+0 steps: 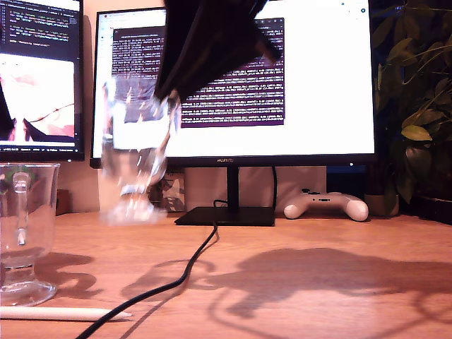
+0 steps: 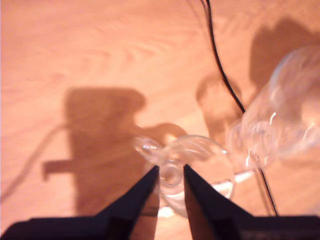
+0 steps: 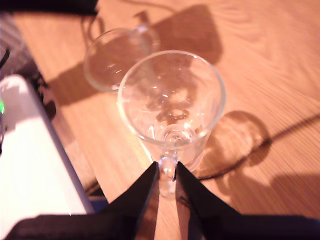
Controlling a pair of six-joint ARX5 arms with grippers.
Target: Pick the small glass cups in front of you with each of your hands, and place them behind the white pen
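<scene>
second gripper: my second gripper [image 3: 167, 175] pinches the loop handle of the lifted glass mug [image 3: 170, 100], jaws closed on it
lifted glass mug: in the air, motion-blurred, left of centre in the exterior view [image 1: 134, 159], hanging from a black arm [image 1: 205, 42] in front of the monitor [image 1: 318, 78]
first gripper: my first gripper [image 2: 171, 180] is above the standing glass mug [image 2: 195, 167], jaws either side of its handle; grip cannot be told
standing glass mug: upright on the wooden desk [image 1: 339, 240], far left of the exterior view [image 1: 27, 226]
white pen: lying flat in the lower left of the exterior view [image 1: 63, 312], in front of the standing glass mug
black cable: crosses the desk [image 1: 191, 272]
</scene>
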